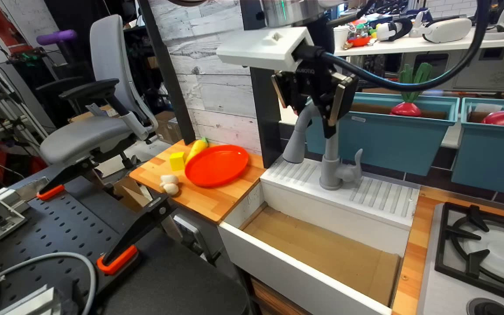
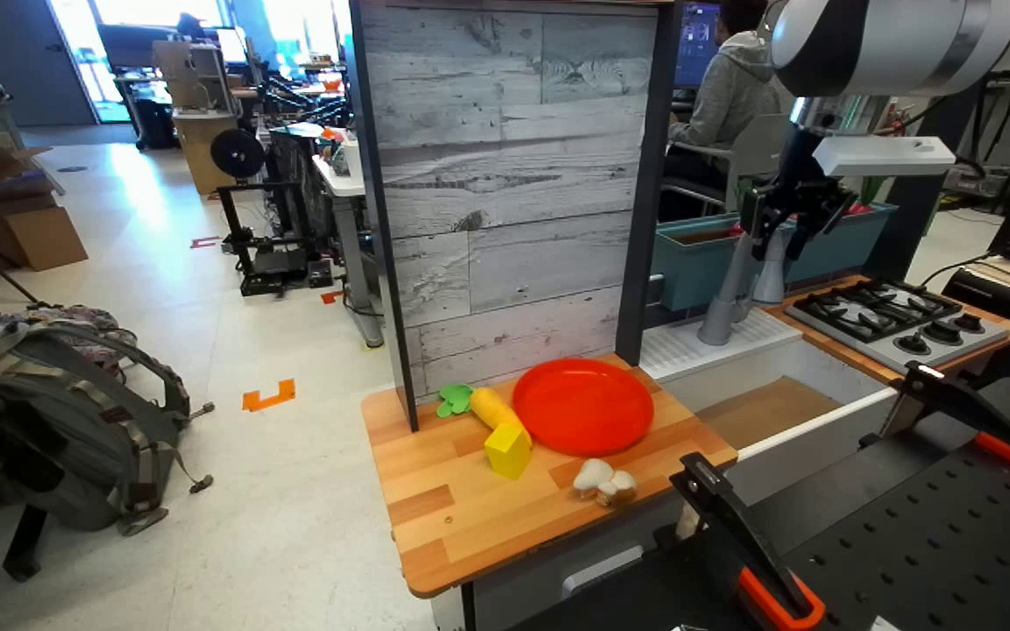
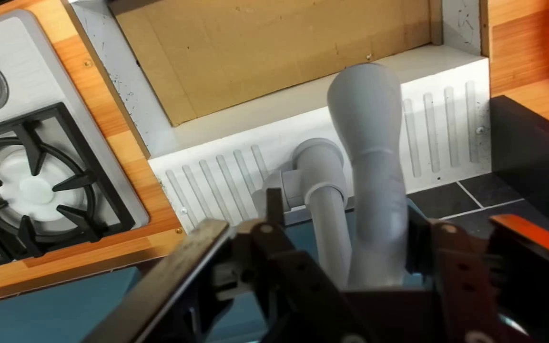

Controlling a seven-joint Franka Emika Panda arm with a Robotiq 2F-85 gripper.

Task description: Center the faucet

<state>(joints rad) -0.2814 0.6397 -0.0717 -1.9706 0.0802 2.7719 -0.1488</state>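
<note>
The grey gooseneck faucet (image 1: 331,151) stands upright on the white ridged ledge behind the sink; it also shows in an exterior view (image 2: 716,320). In the wrist view its spout (image 3: 367,114) hangs to the right of the post, its end overlapping the sink's back edge. The lever (image 1: 352,169) sits at its base. My gripper (image 1: 315,117) is open around the arched top. In the wrist view the gripper (image 3: 345,221) has the spout neck close against its right finger; I cannot tell if they touch. A gap and the post lie toward the left finger.
The sink (image 1: 304,288) has cardboard on its floor. A gas stove (image 1: 429,280) is beside it. A red plate (image 1: 217,166), yellow block (image 1: 176,161), yellow vegetable (image 1: 196,150) and mushrooms (image 1: 169,185) lie on the wooden counter. Teal planters (image 1: 379,140) stand behind; a dark post (image 1: 267,100) stands close by.
</note>
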